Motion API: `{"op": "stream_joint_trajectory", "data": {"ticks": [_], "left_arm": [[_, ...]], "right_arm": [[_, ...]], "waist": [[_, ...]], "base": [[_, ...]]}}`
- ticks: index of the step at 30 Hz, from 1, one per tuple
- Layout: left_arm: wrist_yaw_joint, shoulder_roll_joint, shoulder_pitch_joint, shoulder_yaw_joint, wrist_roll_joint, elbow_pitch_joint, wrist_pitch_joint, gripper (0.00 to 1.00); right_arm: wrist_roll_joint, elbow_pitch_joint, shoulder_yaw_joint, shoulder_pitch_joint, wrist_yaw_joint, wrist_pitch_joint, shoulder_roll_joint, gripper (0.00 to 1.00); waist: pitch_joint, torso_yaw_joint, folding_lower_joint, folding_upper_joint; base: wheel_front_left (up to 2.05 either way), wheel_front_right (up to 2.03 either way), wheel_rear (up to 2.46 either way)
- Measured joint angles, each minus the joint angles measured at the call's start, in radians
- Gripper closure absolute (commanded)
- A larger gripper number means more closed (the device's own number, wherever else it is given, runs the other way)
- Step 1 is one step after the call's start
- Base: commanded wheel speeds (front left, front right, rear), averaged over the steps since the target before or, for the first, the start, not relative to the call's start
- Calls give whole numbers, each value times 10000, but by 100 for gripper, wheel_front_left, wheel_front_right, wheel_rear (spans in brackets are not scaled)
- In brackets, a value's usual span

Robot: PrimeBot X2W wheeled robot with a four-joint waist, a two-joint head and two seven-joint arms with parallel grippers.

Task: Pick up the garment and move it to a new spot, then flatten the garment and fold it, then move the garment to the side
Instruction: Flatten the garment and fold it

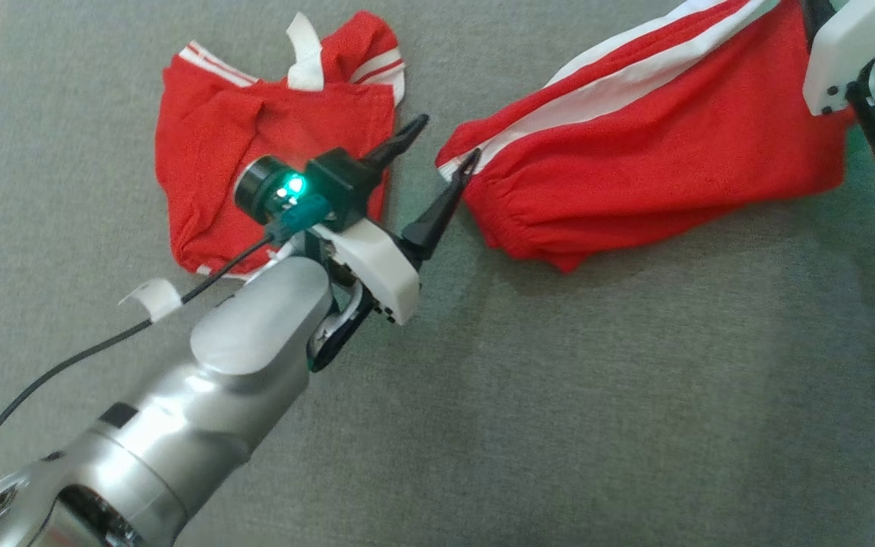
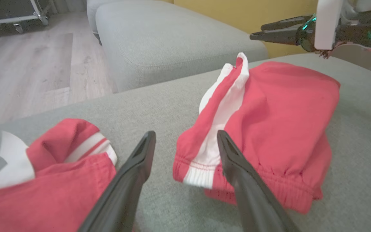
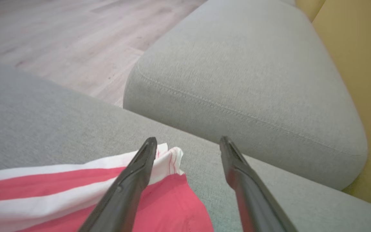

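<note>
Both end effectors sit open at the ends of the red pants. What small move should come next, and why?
Probably ease the left end effector forward and down, then close on the elastic corner of the pants. Its open jaws frame that white-striped edge and hold nothing; the right end effector is open over the far end.

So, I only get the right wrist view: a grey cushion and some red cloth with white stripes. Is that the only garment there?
Observer: No. A second one, a crumpled red shirt with white trim, lies apart on the robot's left.
Operator: Where's the other arm?
Observer: The left end effector is open, poised between the two, at the elastic hem of your red white-striped garment.
Operator: Touching it?
Observer: One finger overlaps the hem's corner; contact, I cannot tell.
</note>
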Motion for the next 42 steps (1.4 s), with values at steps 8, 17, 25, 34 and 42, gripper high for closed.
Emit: {"op": "stream_joint_trajectory", "data": {"ticks": [8,17,25,34,42], "left_arm": [[479,368,280,654,-288,211,-564,0],[1517,1237,2012,2729,-226,-1402,-840,0],[1927,1233,5132,5154,907,-3463,-871,0],[1473,395,7814,6665,2148,-4376,-871,0],[903,-104,8316,7325,3066,-4447,-871,0]], "right_arm": [[90,0,-301,119,0,-1250,481,0],[616,-1699,-506,1941,0,-1689,976,0],[514,-4209,-1409,5076,0,-1716,1310,0],[-161,-6082,-2449,8374,0,-1716,2309,0],[-405,-7041,-2853,9185,0,-1714,2429,0]], "waist": [[-817,-545,-1,0],[-2067,-1406,-2,0],[-3060,-2021,-2,1],[-3706,-2522,-1,1],[-3465,-2544,1,1]], "base": [[0,0,0],[0,0,0],[0,0,0],[0,0,0],[0,0,0]]}}
